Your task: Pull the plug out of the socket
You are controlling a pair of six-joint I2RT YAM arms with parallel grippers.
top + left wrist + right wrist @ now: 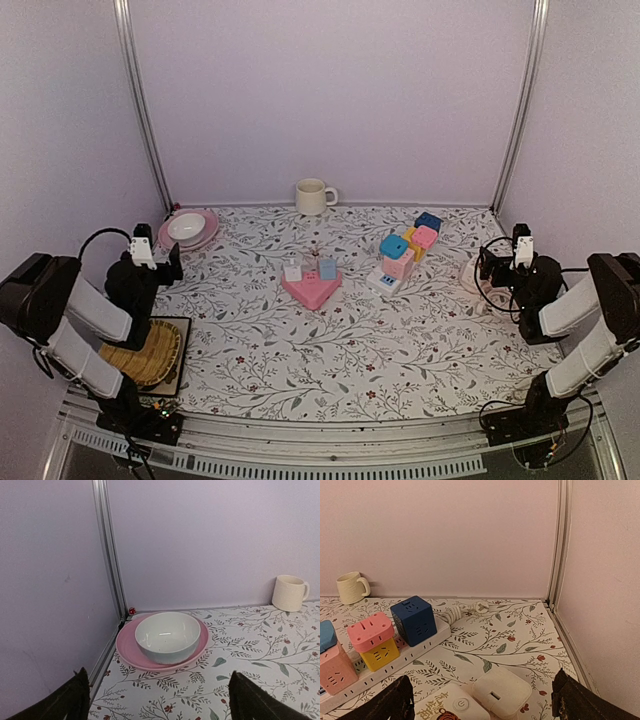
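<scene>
A white power strip (384, 281) lies right of centre and carries several cube plugs: blue (428, 221), pink (425, 237), yellow (409, 240), light blue (393, 246) and a second pink one (398, 266). The right wrist view shows the strip (400, 662) with the blue cube (413, 620), a pink cube (370, 631) and the yellow cube (379, 655). A pink arrow-shaped socket block (312, 289) at the centre holds a white plug (292, 270) and a blue plug (327, 268). My left gripper (172, 262) (160, 700) is open and empty at the far left. My right gripper (488, 266) (482, 697) is open and empty, to the right of the strip.
A white bowl (167, 636) sits on a pink plate (129, 647) at the back left. A cream mug (313, 196) stands by the back wall. A white square charger (501, 691) and a white device with a power button (451, 707) lie under my right gripper. A woven mat (150, 355) lies front left.
</scene>
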